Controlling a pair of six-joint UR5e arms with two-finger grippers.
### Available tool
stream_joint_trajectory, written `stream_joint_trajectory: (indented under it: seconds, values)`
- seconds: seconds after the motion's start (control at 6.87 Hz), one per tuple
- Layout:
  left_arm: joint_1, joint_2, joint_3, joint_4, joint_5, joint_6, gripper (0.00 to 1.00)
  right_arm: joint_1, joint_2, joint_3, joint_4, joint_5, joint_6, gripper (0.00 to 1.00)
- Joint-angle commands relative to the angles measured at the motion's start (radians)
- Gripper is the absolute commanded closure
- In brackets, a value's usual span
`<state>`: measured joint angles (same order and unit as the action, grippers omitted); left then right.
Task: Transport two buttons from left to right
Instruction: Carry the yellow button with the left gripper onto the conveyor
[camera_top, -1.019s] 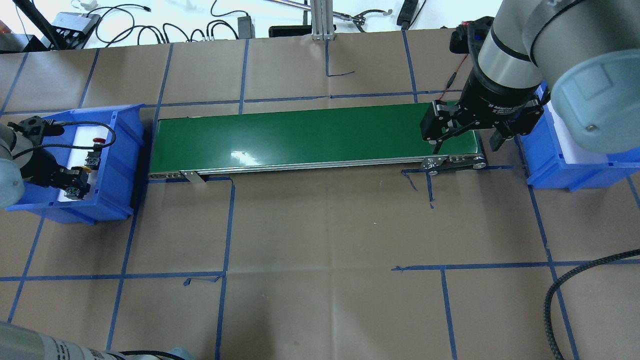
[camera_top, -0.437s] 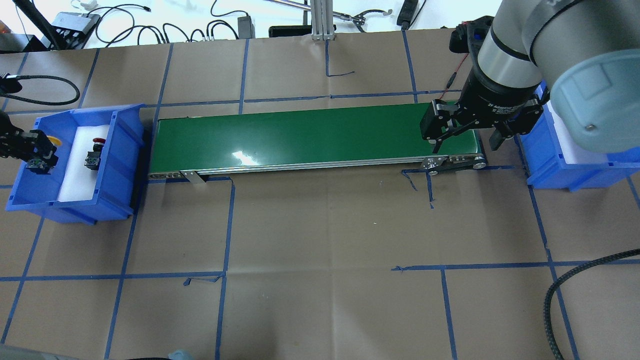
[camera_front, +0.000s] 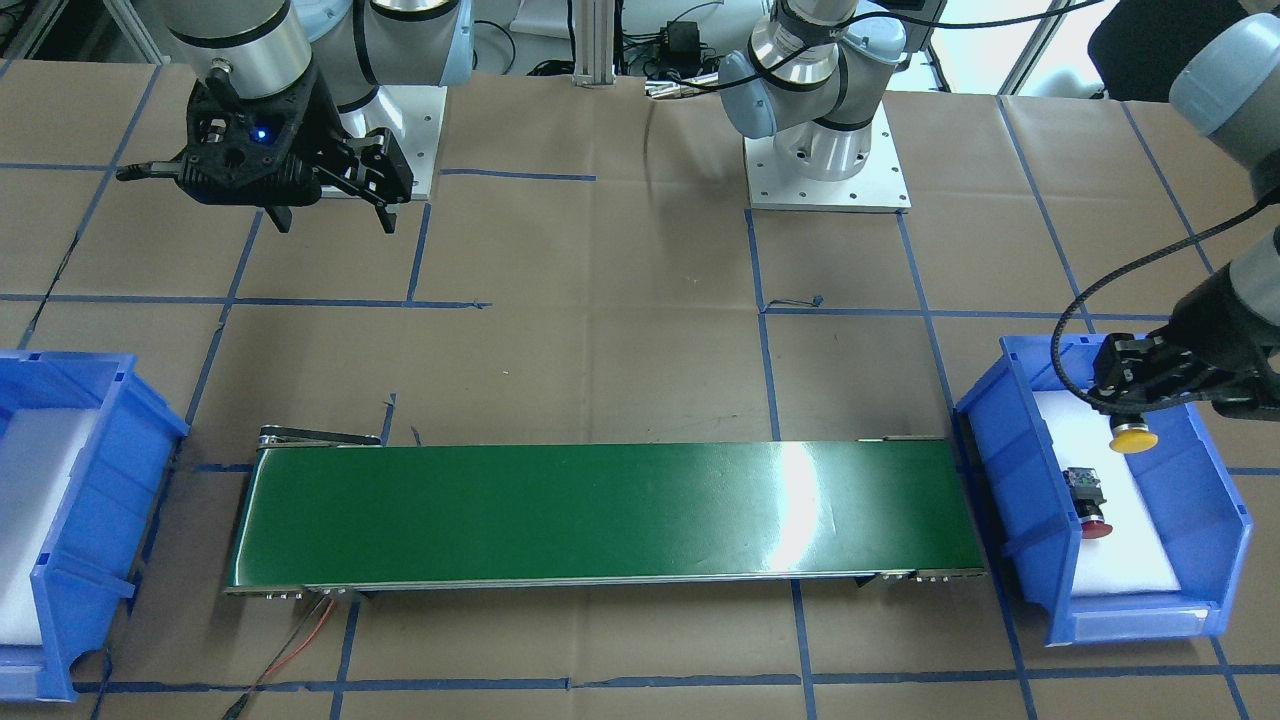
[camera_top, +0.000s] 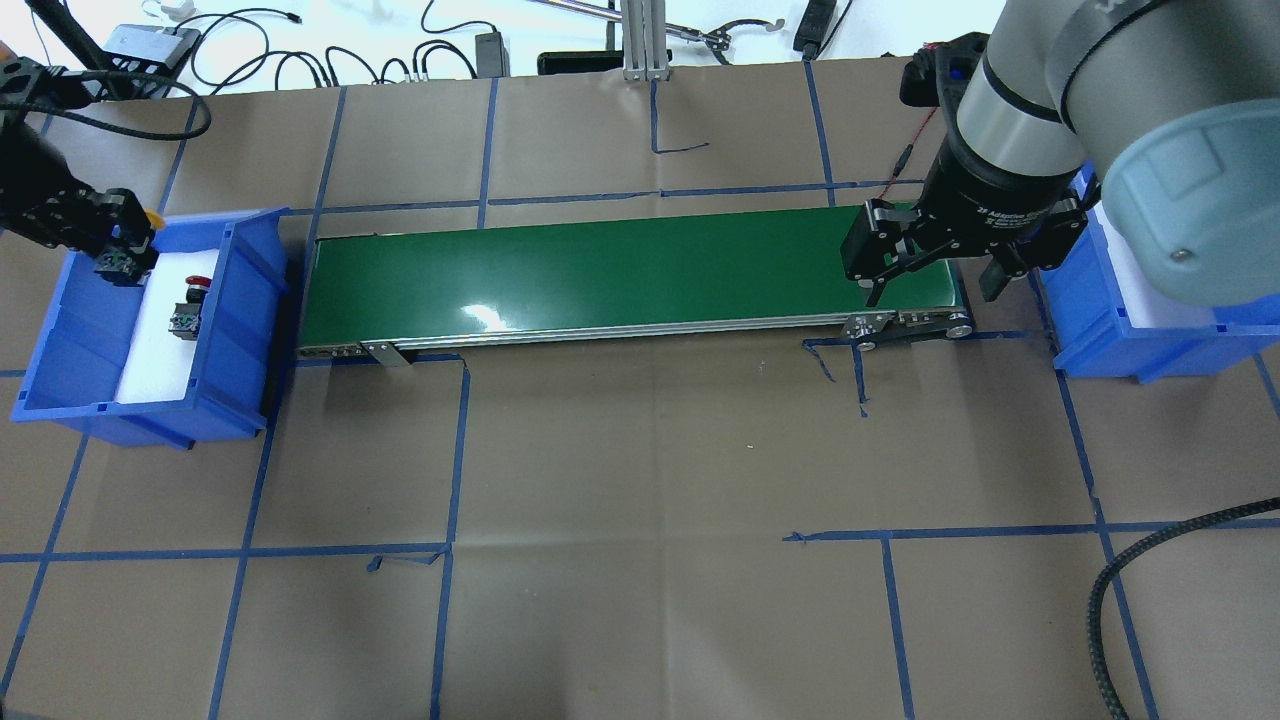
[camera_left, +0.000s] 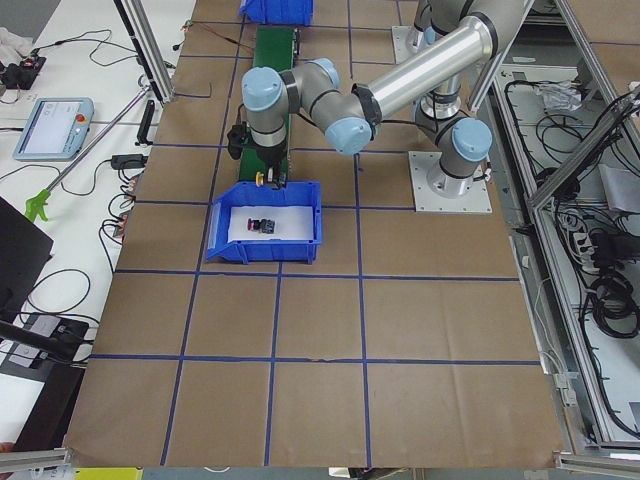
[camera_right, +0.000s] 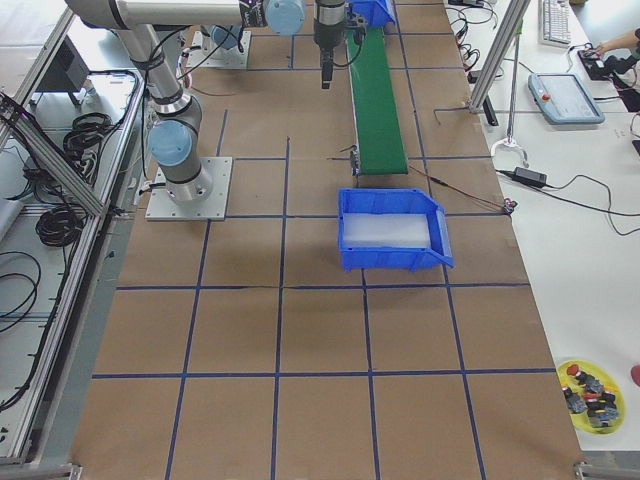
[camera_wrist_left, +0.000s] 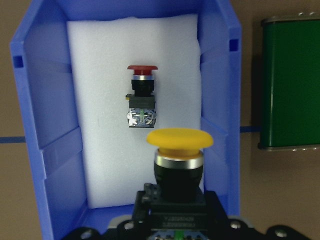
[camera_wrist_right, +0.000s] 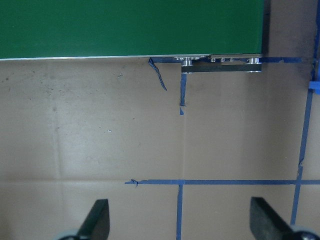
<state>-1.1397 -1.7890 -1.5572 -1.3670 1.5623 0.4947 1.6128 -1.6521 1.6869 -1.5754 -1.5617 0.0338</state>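
Grasping the yellow button (camera_wrist_left: 180, 140) in the left tool (camera_wrist_left: 175, 222), clenched on the black body, with the round cap at the end farthest from the wrist. Held up in the air above the left bin (camera_wrist_left: 37, 110), touching neither the blue rim nor the white foam (camera_wrist_left: 100, 65) inside. Down on that foam, well apart from the tool, the red button (camera_wrist_left: 142, 95), lying on its side near the middle of the pad, seen in the wrist view just beyond the yellow cap. Between the two bins, a long green belt (camera_top: 600, 270), lying along the table (camera_top: 650, 450), with its left end just beside the left bin. Near the belt's right end, raised over the table on the robot's side, the right tool (camera_top: 930, 283), released, with the two fingers wide apart and only bare paper and the belt's edge in its wrist view. Just beside that end of the belt, the right bin (camera_top: 1090, 320), also blue with white foam inside. Over the whole table, brown paper marked into large squares by blue tape (camera_top: 450, 450). Beyond the far edge, a white surface with black cables (camera_top: 250, 50) and an aluminium post (camera_top: 640, 40). Off the paper at a corner in the right view, a small yellow dish (camera_right: 588, 388) with some parts, too small to tell.
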Motion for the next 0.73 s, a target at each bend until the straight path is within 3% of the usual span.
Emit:
stream_joint_trajectory:
  seconds: [0.0,0.29,0.58]
  values:
    - [-0.200,-0.012,0.012,0.005,0.054,-0.207,1.00,-0.001,0.000,-0.001,0.000,0.002,0.000,0.00]
    - [-0.291,-0.053,-0.023,0.029,0.041,-0.350,1.00,-0.001,0.000,0.002,0.000,0.002,0.000,0.00]
    - [-0.331,-0.108,-0.069,0.139,0.042,-0.377,1.00,-0.001,0.000,0.004,0.000,0.002,0.000,0.00]
